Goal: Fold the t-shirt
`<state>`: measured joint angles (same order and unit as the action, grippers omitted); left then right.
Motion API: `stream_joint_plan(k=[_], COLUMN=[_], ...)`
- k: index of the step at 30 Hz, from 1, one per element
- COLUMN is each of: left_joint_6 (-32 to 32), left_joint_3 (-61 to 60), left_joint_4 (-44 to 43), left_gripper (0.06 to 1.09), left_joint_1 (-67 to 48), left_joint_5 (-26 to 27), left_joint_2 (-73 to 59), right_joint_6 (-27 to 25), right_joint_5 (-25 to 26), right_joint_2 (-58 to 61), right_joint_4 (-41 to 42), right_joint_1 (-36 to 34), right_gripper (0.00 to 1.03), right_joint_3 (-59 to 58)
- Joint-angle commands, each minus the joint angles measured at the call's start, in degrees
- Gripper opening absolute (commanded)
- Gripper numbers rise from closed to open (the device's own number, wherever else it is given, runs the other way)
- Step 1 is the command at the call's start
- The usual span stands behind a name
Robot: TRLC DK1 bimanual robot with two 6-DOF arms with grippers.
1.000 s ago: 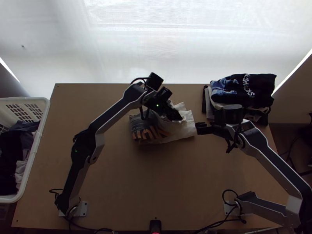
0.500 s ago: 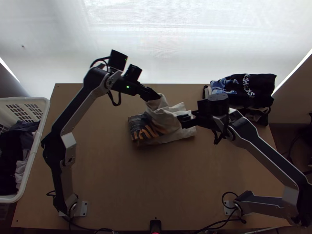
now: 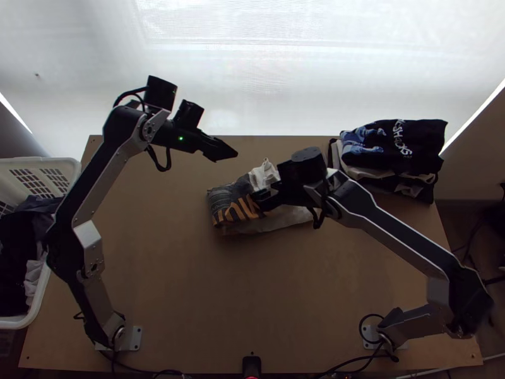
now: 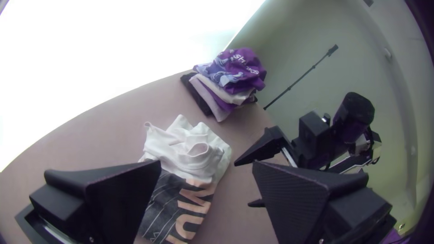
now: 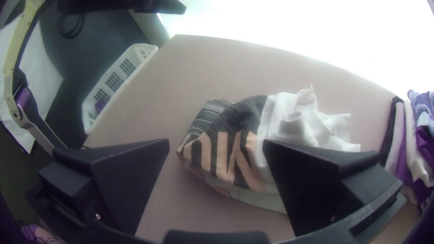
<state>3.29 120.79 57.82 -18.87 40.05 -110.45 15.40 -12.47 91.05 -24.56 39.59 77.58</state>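
Collar [image 4: 198, 159]: wrist views | left gripper [image 3: 233, 153]: spread | top view: right gripper [image 3: 257, 198], spread, seemingly over t-shirt [image 3: 228, 205]

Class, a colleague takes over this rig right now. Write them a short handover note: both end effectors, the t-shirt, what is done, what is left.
Left end effector: open, empty, near the far edge of the table, left of the t-shirt.
Right end effector: open, empty, over the t-shirt.
T-shirt: mid-table; dark printed part on the left, white part rumpled.
Done: shirt partly folded, lettering facing up.
Left: probably smooth and tuck in the white part, then perhaps add the shirt to the clothes pile at far right.
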Motion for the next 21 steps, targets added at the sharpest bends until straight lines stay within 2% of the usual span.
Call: stream_joint_plan(k=[1,5,13,16,19,21], left_joint_6=[0.31,0.31,0.40,0.31,0.31,0.31], left_joint_3=[-2.14,-2.58,-2.76,-2.76,-2.76,-2.67], left_joint_4=[-0.08,-0.08,-0.17,-0.52,-0.61,-0.69], left_gripper=[1.04,1.04,1.04,1.04,1.04,1.04], left_joint_1=[1.21,1.56,2.53,2.61,2.97,3.23], left_joint_5=[-0.85,-1.21,-1.38,-1.73,-1.82,-1.82], left_joint_2=[1.29,1.82,2.08,2.08,2.08,2.08], right_joint_6=[-1.69,-6.61,-8.37,-8.10,-7.93,-7.84], right_joint_5=[0.69,8.07,8.69,8.69,8.69,8.69], right_joint_2=[9.50,13.02,17.32,18.03,17.76,17.59], right_joint_4=[0.47,1.00,-0.93,-3.57,-5.24,-5.77], right_joint_1=[-1.01,-3.73,-7.87,-7.87,-7.34,-7.16], right_gripper=[0.96,0.96,0.96,0.86,0.71,0.69], right_joint_3=[6.71,10.57,11.36,10.13,8.82,8.20])
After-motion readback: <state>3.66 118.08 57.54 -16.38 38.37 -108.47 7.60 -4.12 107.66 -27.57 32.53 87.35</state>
